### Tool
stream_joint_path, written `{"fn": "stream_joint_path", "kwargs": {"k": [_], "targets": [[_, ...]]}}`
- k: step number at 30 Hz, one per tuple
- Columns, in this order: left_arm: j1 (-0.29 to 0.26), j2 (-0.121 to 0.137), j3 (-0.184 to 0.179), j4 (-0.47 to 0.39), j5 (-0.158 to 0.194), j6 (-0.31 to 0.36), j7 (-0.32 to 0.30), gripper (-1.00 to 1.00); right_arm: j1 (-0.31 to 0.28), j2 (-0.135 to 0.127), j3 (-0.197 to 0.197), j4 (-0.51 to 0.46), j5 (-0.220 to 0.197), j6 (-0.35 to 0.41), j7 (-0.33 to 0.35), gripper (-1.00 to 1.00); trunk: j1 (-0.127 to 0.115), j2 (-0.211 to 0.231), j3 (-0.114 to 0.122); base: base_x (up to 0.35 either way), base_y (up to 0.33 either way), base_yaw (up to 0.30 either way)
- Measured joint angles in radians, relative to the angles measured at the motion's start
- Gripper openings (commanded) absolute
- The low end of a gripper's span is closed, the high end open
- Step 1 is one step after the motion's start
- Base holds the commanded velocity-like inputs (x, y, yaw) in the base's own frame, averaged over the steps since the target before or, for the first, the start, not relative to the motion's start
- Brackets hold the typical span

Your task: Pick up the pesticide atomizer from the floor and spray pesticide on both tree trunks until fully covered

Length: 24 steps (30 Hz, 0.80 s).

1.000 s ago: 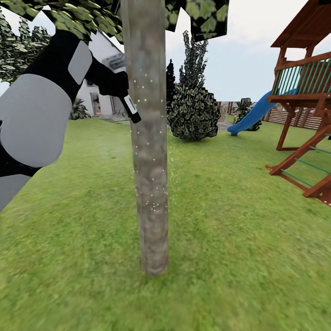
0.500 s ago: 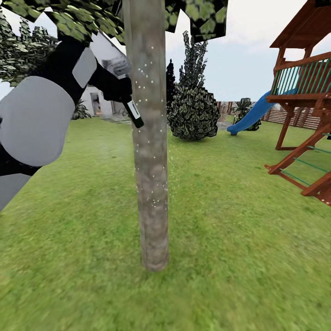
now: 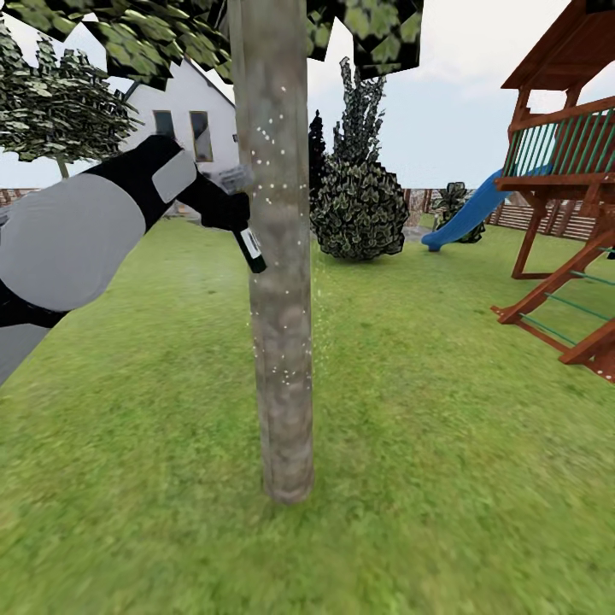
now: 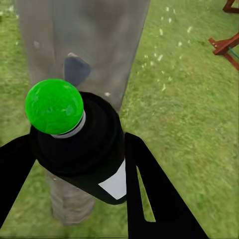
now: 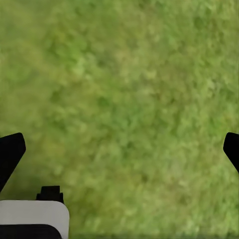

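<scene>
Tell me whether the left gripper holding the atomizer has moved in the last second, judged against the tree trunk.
Yes. The left gripper with the pesticide atomizer has dropped lower along the tree trunk, staying close at its left side.

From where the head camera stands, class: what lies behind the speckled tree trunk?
Behind the tree trunk you see lawn and a dark bush; the trunk hides whatever stands directly behind it.

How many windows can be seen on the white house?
2. The left window and the right window sit side by side on the white house, behind the left arm. Others may be hidden by the tree trunk.
</scene>
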Motion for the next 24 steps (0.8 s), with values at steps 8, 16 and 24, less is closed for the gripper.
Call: {"fn": "stream_joint_path", "kwargs": {"k": [8, 16, 24], "targets": [[0.213, -0.001, 0.000, 0.005, 0.003, -0.114, -0.002, -1.00, 0.000, 0.000, 0.000, 0.000, 0.000, 0.000, 0.000, 1.00, 0.000, 0.000, 0.000, 0.000, 0.000, 0.000], [0.303, -0.002, -0.003, 0.006, -0.046, -0.143, -0.005, -1.00, 0.000, 0.000, 0.000, 0.000, 0.000, 0.000, 0.000, 1.00, 0.000, 0.000, 0.000, 0.000, 0.000, 0.000], [0.456, -0.001, -0.007, 0.006, -0.089, -0.241, -0.006, -1.00, 0.000, 0.000, 0.000, 0.000, 0.000, 0.000, 0.000, 1.00, 0.000, 0.000, 0.000, 0.000, 0.000, 0.000]]}}
